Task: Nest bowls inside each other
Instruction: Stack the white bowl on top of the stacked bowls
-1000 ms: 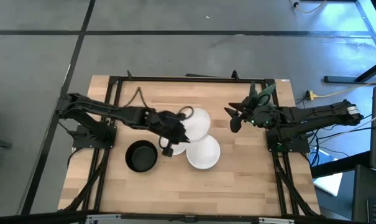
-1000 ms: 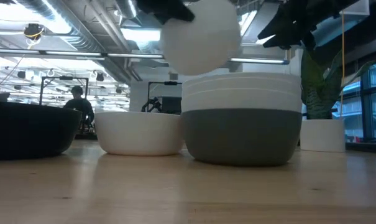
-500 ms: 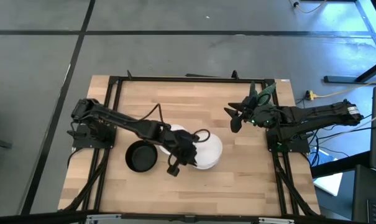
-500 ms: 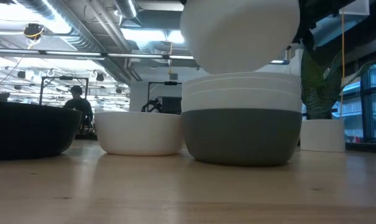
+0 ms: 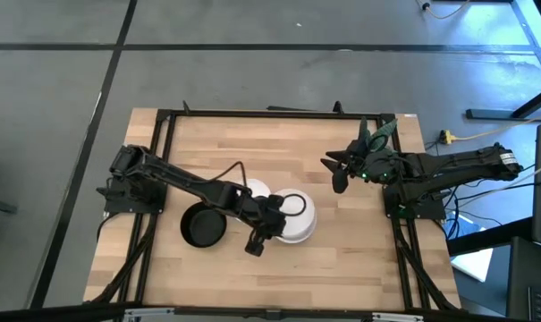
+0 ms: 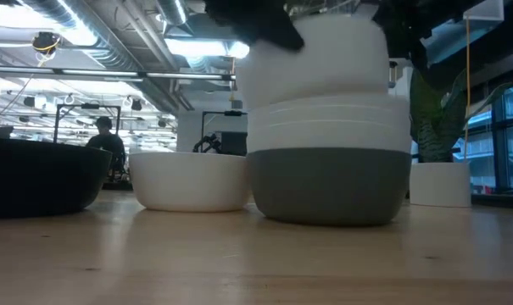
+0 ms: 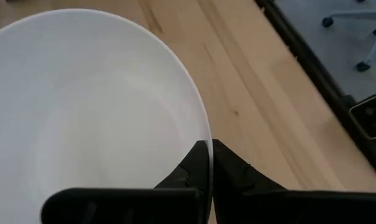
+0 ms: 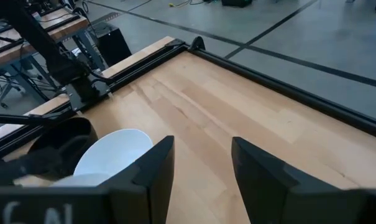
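Wooden bench inside a dark frame, bowls grouped near its middle.

Left claw pinches the rim of a white bowl sitting atop the stack, whose lowest bowl is dark grey under white rims. Black bowl stands apart to the left of the stack, and a single white bowl rests on the bench behind. Right claw hovers well apart near the bench's right edge, fingers spread and holding nothing.

Seemingly no legible text anywhere.
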`<action>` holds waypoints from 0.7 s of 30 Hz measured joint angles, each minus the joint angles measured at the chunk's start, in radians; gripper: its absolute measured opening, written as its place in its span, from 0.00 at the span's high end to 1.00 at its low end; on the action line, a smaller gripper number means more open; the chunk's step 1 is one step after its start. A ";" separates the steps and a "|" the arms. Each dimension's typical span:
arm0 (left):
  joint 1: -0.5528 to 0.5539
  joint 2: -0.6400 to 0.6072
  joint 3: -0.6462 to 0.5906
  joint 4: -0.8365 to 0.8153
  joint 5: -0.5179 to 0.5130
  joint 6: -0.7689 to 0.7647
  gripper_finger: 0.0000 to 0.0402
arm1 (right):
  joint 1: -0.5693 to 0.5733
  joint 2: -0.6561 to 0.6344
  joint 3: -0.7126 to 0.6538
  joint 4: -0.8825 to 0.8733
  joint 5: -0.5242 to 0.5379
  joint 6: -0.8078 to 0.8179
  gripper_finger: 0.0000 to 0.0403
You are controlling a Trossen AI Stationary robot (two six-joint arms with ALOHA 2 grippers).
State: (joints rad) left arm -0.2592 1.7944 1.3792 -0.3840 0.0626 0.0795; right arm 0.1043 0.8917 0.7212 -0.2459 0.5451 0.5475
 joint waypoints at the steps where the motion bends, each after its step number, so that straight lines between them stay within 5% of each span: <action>1: -0.001 0.010 0.000 0.000 -0.001 -0.002 1.00 | 0.000 0.000 0.000 0.001 -0.001 0.001 0.60; 12: -0.002 0.045 0.000 -0.008 -0.027 -0.022 0.96 | 0.000 0.000 0.000 0.003 -0.009 0.002 0.60; 21: 0.004 0.037 0.000 -0.008 -0.021 0.006 0.82 | 0.000 0.000 0.000 0.003 -0.009 0.010 0.60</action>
State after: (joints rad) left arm -0.2554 1.8317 1.3788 -0.3916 0.0417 0.0858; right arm 0.1043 0.8917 0.7216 -0.2428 0.5365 0.5575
